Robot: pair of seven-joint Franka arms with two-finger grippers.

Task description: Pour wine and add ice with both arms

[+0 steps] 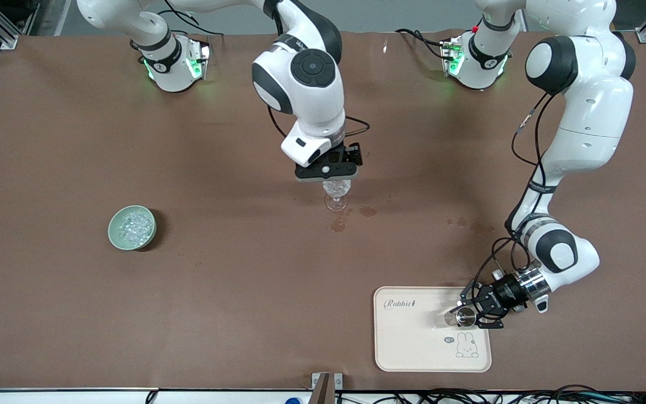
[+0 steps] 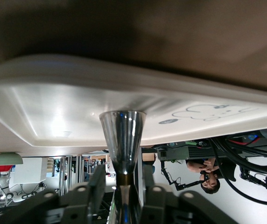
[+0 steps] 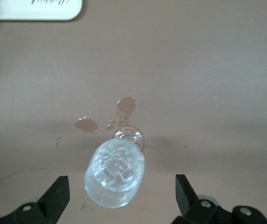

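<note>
A silvery hourglass jigger (image 1: 465,317) is upright over the pale tray (image 1: 413,342), at its edge toward the left arm's end. My left gripper (image 1: 471,315) reaches in sideways and is opening around it. In the left wrist view the jigger (image 2: 122,135) sits between my fingers (image 2: 97,179), its far rim at the tray (image 2: 54,107). No wine shows. My right gripper (image 1: 328,171) is open and empty over a small stemmed glass (image 1: 336,197) with clear chunks in it, also seen in the right wrist view (image 3: 115,175). Ice (image 1: 132,224) is heaped in the green bowl (image 1: 114,235).
Dark wet stains (image 1: 367,211) lie on the brown mat beside the glass, nearer the front camera, and more stains (image 1: 471,225) lie toward the left arm's end. The bowl stands toward the right arm's end. The tray lies near the table's front edge.
</note>
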